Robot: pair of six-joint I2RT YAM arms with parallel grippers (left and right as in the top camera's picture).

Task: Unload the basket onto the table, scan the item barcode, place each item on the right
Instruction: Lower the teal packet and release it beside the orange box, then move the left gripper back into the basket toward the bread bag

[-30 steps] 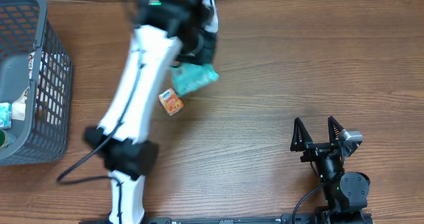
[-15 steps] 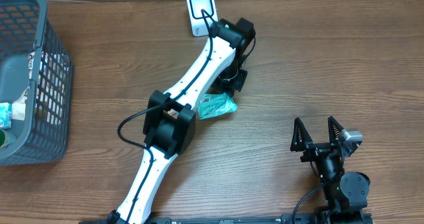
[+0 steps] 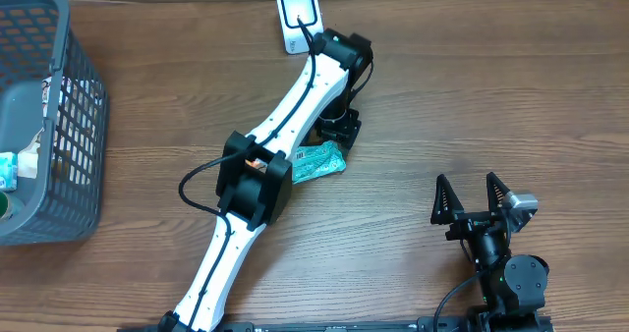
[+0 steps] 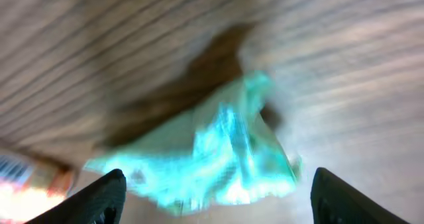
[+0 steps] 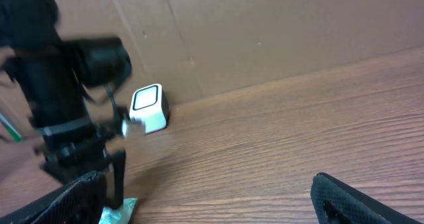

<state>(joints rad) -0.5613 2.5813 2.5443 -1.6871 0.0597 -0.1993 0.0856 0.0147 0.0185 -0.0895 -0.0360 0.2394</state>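
A teal packet (image 3: pixel 320 161) lies flat on the wooden table, blurred in the left wrist view (image 4: pixel 212 148). My left gripper (image 3: pixel 335 129) hangs just over its far end, open, its fingers (image 4: pixel 99 199) wide apart on either side of the packet and not pinching it. The white barcode scanner (image 3: pixel 298 18) stands at the table's back edge, also in the right wrist view (image 5: pixel 149 108). My right gripper (image 3: pixel 475 196) rests open near the front right with nothing between its fingers.
A small orange carton (image 3: pixel 257 162) lies half hidden under my left arm's elbow, next to the packet. A grey plastic basket (image 3: pixel 59 96) with several items stands at the left edge. A cardboard wall (image 5: pixel 265 32) backs the table.
My left arm swung the teal packet down from the air onto the table in front of the scanner. Its jaws then opened and let the packet go. The right arm has not moved.
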